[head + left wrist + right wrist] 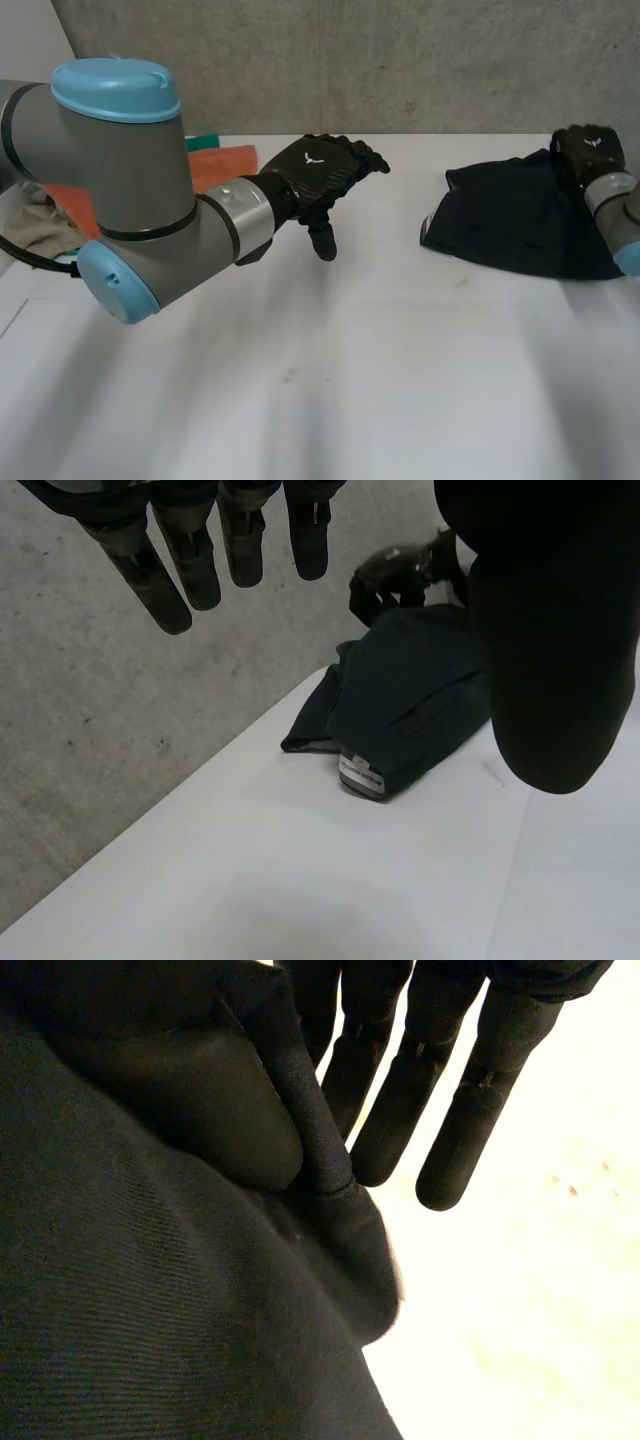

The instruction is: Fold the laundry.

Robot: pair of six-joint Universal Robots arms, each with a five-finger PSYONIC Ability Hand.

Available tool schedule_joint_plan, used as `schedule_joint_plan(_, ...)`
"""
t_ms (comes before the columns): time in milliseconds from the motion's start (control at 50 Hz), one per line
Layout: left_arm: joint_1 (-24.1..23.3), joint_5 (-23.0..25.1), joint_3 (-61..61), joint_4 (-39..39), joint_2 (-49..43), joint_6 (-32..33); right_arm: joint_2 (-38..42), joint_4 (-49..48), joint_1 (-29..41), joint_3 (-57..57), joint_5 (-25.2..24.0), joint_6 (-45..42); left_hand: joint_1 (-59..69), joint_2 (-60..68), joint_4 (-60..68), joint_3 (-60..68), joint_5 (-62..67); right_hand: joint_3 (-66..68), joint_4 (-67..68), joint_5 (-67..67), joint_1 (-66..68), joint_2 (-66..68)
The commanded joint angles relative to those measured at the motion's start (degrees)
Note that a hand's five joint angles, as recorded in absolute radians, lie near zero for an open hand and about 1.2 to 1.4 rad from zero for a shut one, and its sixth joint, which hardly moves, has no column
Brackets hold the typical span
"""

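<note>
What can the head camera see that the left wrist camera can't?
Head view: orange cloth and beige cloth behind the left arm. Left wrist view: a grey label on the dark garment. Both: the dark garment, the right hand on it, the open left hand, the white table, grey concrete behind it.
</note>
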Motion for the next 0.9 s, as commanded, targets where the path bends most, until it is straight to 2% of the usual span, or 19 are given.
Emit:
schedule_joint_plan(20, 1.18, 0.04, -0.10, -0.15, 1.10, -1.09, -12.91, -2.76, 4.19, 15.20, -2.90, 2.12, -2.34, -1.76, -1.58, -2.00, -2.82, 11.82, 11.39, 12.27, 14.20, 12.26)
schedule_joint_plan(100, 2.67, -0.14, -0.72, 0.03, 3.12, -2.76, -20.47, 2.33, 6.83, 21.36, -3.86, 3.78, -2.34, -1.76, -1.58, -2.00, -2.82, 11.82, 11.39, 12.27, 14.20, 12.26)
schedule_joint_plan(200, 5.74, -0.75, -1.86, 0.03, 7.59, -5.75, -30.83, 10.58, 11.04, 29.87, -7.89, 7.38, -2.34, -1.76, -1.58, -2.00, -2.82, 11.82, 11.39, 12.27, 14.20, 12.26)
schedule_joint_plan(360, 11.19, -2.85, -4.23, -0.15, 14.71, -7.95, -45.25, 14.56, 17.19, 40.69, -11.51, 12.92, -2.34, -1.76, -1.58, -2.00, -2.82, 11.82, 11.39, 12.27, 14.20, 12.26)
schedule_joint_plan(420, 13.47, -5.40, -5.72, -0.24, 17.00, -8.83, -47.72, 15.08, 19.74, 43.24, -11.51, 15.38, -2.34, -1.76, -1.58, -2.00, -2.82, 11.82, 11.39, 12.27, 14.20, 12.26)
schedule_joint_plan(500, 15.15, -7.86, -7.74, -0.32, 18.94, -10.23, -46.16, 17.18, 22.03, 45.53, -11.51, 16.10, -2.34, -1.76, -1.58, -2.00, -2.82, 11.82, 11.39, 12.27, 14.20, 12.26)
schedule_joint_plan(520, 15.33, -8.13, -8.18, -0.33, 19.12, -10.41, -45.19, 17.89, 22.47, 45.98, -11.16, 15.75, -2.34, -1.76, -1.58, -2.00, -2.82, 3.97, 3.54, 4.43, 6.35, 4.41)
schedule_joint_plan(560, 15.42, -8.49, -9.15, -0.41, 19.03, -10.59, -43.61, 19.56, 23.44, 46.16, -11.07, 14.61, -2.34, -1.76, -1.58, -2.00, -2.82, -20.38, -20.80, -19.92, -18.00, -19.93)
schedule_joint_plan(580, 15.42, -8.66, -10.20, -0.59, 19.03, -10.41, -42.64, 21.31, 23.97, 46.16, -10.90, 12.77, -2.34, -1.76, -1.58, -2.00, -2.82, -38.48, -38.91, -38.03, -36.10, -38.04)
schedule_joint_plan(640, 15.33, -8.66, -12.22, -0.85, 18.86, -10.41, -42.37, 25.26, 24.24, 45.55, -10.54, 9.60, -2.34, -1.76, -1.58, -2.00, -2.82, -44.03, -44.45, -43.57, -41.65, -43.58)
schedule_joint_plan(660, 15.16, -8.75, -13.80, -0.94, 18.86, -10.33, -43.15, 28.41, 24.06, 44.76, -11.07, 8.20, -2.34, -1.76, -1.58, -2.00, -2.82, -53.71, -54.13, -53.25, -51.33, -53.26)
schedule_joint_plan(680, 15.07, -8.75, -14.60, -0.94, 18.94, -10.24, -43.60, 29.92, 23.89, 44.40, -11.33, 7.58, -2.34, -1.76, -1.58, -2.00, -2.82, -57.47, -57.89, -57.01, -55.09, -57.03)
schedule_joint_plan(800, 13.49, -7.96, -20.13, -0.68, 19.12, -9.18, -51.23, 36.09, 21.87, 44.13, -13.09, 2.74, -2.34, -1.76, -1.58, -2.00, -2.82, -58.18, -58.61, -57.73, -55.80, -57.74)
schedule_joint_plan(840, 12.26, -7.96, -22.07, -0.68, 19.12, -8.31, -54.84, 35.83, 19.76, 44.84, -12.13, 0.20, -2.34, -1.76, -1.58, -2.00, -2.82, -58.18, -58.61, -57.73, -55.80, -57.74)
schedule_joint_plan(900, 9.81, -8.31, -23.56, -0.59, 18.86, -7.69, -55.91, 33.82, 15.82, 46.15, -9.24, -3.40, -2.34, -1.76, -1.58, -2.00, -2.82, -58.18, -58.61, -57.73, -55.80, -57.74)
